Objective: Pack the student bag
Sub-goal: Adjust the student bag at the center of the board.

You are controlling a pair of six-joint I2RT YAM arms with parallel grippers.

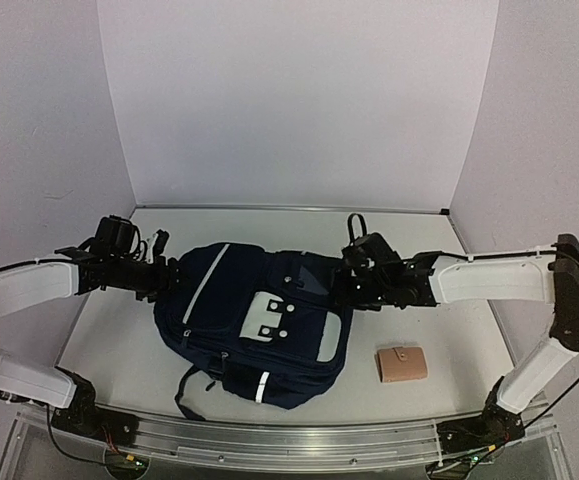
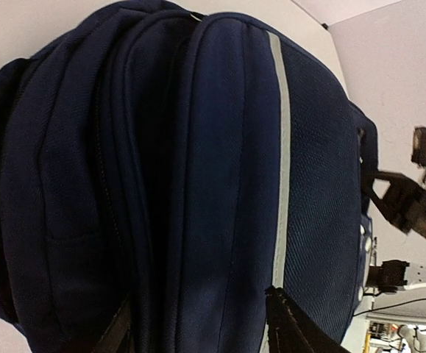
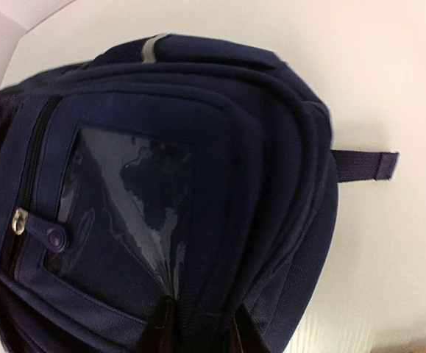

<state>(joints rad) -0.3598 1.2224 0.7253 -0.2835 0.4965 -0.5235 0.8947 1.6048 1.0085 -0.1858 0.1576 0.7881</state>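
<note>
The student bag [image 1: 231, 310], navy blue with grey stripes and pale patches, lies flat in the middle of the table. My left gripper [image 1: 172, 277] is at the bag's left edge. In the left wrist view its fingers [image 2: 293, 327] straddle a thick ridge of the student bag [image 2: 220, 147] beside a grey stripe, and both press on the fabric. My right gripper [image 1: 346, 283] is at the bag's right edge. Seen from the right wrist, that gripper [image 3: 201, 331] stands nearly closed, pinching a fold of the student bag [image 3: 271, 169] next to a clear window pocket [image 3: 124, 206].
A small tan wallet-like case [image 1: 401, 364] lies on the table right of the bag, near the front edge. A dark strap [image 1: 184, 392] trails from the bag's near left corner. White walls enclose the table at the back and both sides.
</note>
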